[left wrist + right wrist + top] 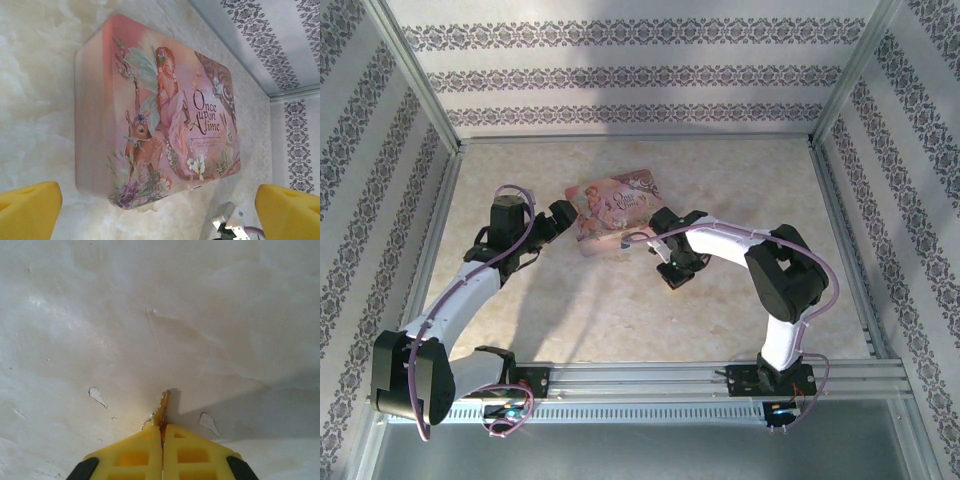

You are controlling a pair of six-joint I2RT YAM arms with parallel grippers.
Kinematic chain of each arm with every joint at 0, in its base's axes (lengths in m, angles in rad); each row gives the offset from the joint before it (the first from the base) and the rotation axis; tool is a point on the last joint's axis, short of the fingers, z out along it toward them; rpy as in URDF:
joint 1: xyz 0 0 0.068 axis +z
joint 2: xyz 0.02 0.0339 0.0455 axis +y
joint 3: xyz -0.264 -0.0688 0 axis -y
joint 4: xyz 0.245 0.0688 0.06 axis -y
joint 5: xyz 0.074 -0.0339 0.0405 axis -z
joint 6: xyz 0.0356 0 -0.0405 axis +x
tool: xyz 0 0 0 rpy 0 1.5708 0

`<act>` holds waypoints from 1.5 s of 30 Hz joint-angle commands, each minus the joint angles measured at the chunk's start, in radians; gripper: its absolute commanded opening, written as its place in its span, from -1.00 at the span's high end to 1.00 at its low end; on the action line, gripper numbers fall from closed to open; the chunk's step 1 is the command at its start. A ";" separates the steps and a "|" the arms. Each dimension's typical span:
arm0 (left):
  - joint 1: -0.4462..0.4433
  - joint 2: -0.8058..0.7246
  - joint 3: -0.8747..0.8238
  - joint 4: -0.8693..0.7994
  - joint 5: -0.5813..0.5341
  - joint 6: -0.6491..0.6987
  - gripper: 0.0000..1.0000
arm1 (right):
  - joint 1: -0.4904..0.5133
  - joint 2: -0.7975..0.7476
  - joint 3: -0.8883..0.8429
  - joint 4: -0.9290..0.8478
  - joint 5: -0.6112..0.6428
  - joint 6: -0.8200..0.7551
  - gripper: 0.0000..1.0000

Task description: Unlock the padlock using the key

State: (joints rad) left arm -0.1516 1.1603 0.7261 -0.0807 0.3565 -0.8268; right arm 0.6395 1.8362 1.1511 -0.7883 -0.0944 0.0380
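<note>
The key [163, 406], a thin toothed metal blade, sticks out past the tips of my right gripper [162, 426], which is shut on it, and points down at the pale table top. A bit of wire ring [148, 421] shows beside the left pad. In the top view my right gripper [672, 268] hangs just in front of the pink tin [615, 210]. My left gripper [560, 216] is open at the tin's left side. Its yellow fingers [27, 209] frame the tin's lid [160, 125]. The padlock is out of view.
The pink tin has a fairy and a deer painted on it and lies flat mid-table. A metal piece of the right arm [223, 223] shows below the tin's near corner. Patterned walls [620, 80] and a metal frame [640, 138] close the table in.
</note>
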 commanded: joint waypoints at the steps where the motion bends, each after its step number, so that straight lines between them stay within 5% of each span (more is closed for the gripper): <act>1: -0.011 -0.019 0.035 -0.035 -0.022 0.030 -0.99 | 0.002 -0.029 -0.060 0.000 0.001 0.036 0.96; 12: -0.011 -0.038 0.019 0.009 0.040 -0.030 -0.99 | -0.126 -0.302 -0.241 0.249 -0.210 0.132 1.00; 24: -0.025 0.031 -0.141 0.478 0.240 -0.506 -0.99 | -0.236 -0.569 -0.359 0.524 -0.390 0.341 1.00; 35: -0.131 0.127 -0.210 0.849 0.163 -1.011 -0.92 | -0.161 -0.639 -0.273 0.716 -0.318 0.454 1.00; 45: -0.324 0.295 -0.193 1.102 -0.005 -1.225 -0.64 | -0.051 -0.514 -0.181 0.963 -0.254 0.549 1.00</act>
State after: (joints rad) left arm -0.4358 1.4120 0.5312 0.8490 0.4217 -1.9320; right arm 0.5617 1.2873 0.9291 0.0685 -0.3801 0.5457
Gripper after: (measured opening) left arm 0.835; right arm 0.056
